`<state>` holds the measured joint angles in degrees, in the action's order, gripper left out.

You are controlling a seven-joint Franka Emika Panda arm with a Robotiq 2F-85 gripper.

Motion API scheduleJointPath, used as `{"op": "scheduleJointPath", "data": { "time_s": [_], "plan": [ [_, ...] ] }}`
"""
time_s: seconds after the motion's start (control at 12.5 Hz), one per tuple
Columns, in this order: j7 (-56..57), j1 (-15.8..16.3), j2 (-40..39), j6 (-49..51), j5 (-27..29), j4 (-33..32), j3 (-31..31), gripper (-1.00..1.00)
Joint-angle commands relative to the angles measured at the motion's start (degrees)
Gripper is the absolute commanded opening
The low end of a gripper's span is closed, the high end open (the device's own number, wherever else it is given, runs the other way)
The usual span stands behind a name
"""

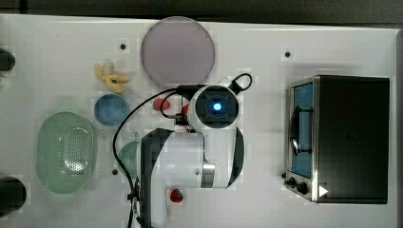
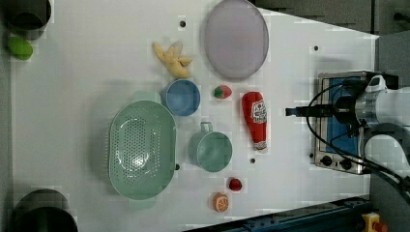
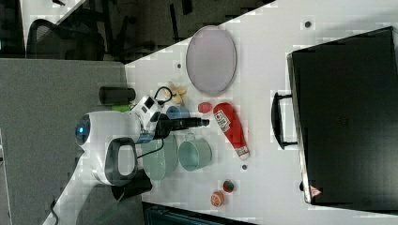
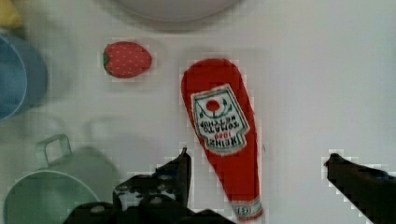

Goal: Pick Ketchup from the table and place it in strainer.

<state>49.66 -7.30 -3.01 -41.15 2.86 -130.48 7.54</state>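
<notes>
One wide-open gripper (image 4: 257, 161) hovers over the ketchup bottle (image 2: 256, 119), which lies flat at the teal cup's (image 2: 211, 150) two o'clock in the left view. Approach step; next, descend and clamp, then carry to the strainer (image 2: 141, 149).

A glossy white robot arm (image 1: 190, 156) with dark grey joint panels, a glowing blue light, looping black cables and a black gripper (image 4: 257, 182).

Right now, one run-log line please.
phase: approach | gripper: open, above Ketchup | Ketchup: lying on table, not held | strainer: empty
</notes>
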Motion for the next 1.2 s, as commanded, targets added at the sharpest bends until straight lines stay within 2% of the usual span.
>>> {"op": "scheduleJointPath", "data": {
  "time_s": [0.08,0.48,0.96,1.04,1.2],
  "plan": [
    [6.27,0.36,-3.41,-6.86,-0.06,-3.74,1.17,1.0],
    [6.21,0.66,-12.54,-18.79,-2.78,-4.99,1.15,1.0],
    [6.16,0.69,-20.05,-25.51,-3.16,-5.12,0.87,1.0],
    [6.15,0.69,-20.5,-26.0,-3.2,-5.14,0.82,0.92],
    [6.13,0.71,-20.58,-26.29,-3.24,-5.14,0.72,0.43]
  ]
}}
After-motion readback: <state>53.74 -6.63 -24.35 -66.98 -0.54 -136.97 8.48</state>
